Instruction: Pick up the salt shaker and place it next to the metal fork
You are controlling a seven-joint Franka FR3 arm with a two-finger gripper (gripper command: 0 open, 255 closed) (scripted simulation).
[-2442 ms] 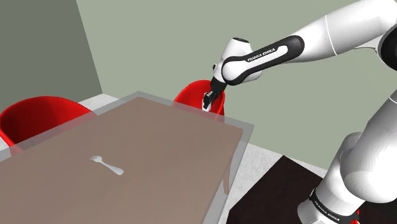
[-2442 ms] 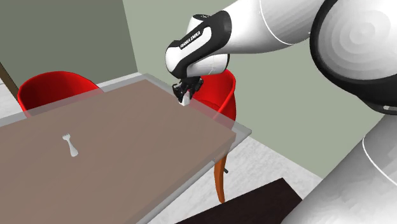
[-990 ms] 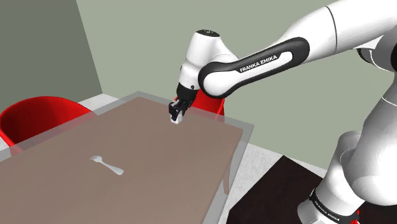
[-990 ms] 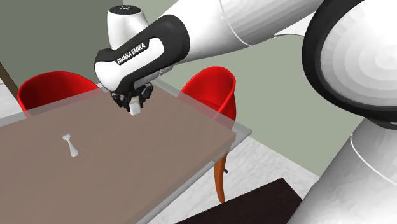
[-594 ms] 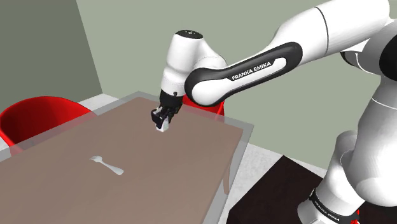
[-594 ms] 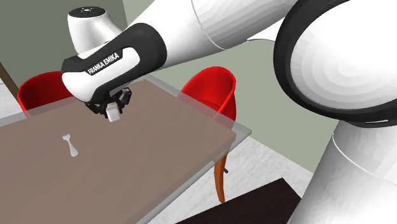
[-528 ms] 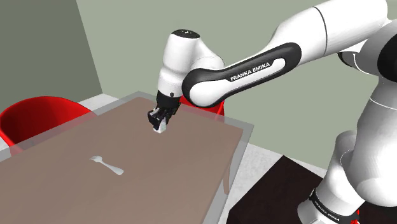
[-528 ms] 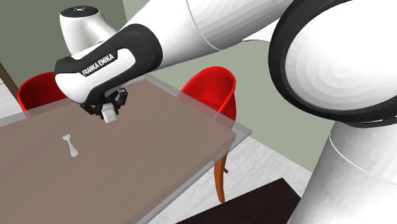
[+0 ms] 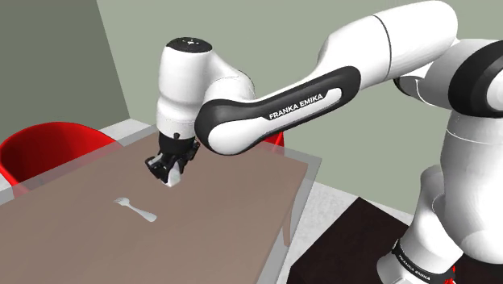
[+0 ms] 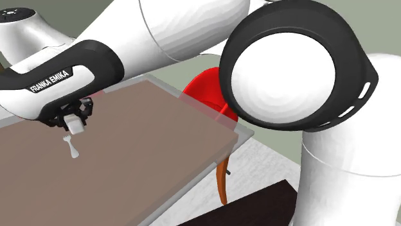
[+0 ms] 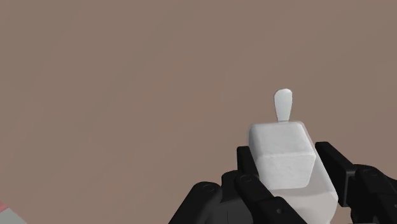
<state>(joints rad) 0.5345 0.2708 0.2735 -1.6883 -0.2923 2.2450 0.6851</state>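
Observation:
My black gripper [image 9: 167, 170] hangs above the brown table [image 9: 209, 218], shut on a small white salt shaker [image 9: 170, 178]. In the wrist view the blocky white salt shaker [image 11: 286, 159] sits clasped between both fingers [image 11: 252, 167]. A pale fork [image 9: 135, 209] lies flat on the table, a short way toward the shoulder view's lower left of the shaker. In the second exterior view the gripper [image 10: 72, 118] holds the salt shaker [image 10: 77, 126] just above the fork [image 10: 72, 148]. Part of the fork [image 11: 284, 105] peeks out past the shaker in the wrist view.
A red chair [image 9: 44, 149] stands at the table's far left in the shoulder view, another red chair [image 10: 209, 86] behind the far edge. The table's glass rim [image 9: 302, 190] drops off toward the stand side. A dark mat [image 9: 355, 242] lies on the floor.
The arm has swept from the table's far corner toward the fork, carrying the salt shaker, and has come lower over the tabletop. The fork has not moved.

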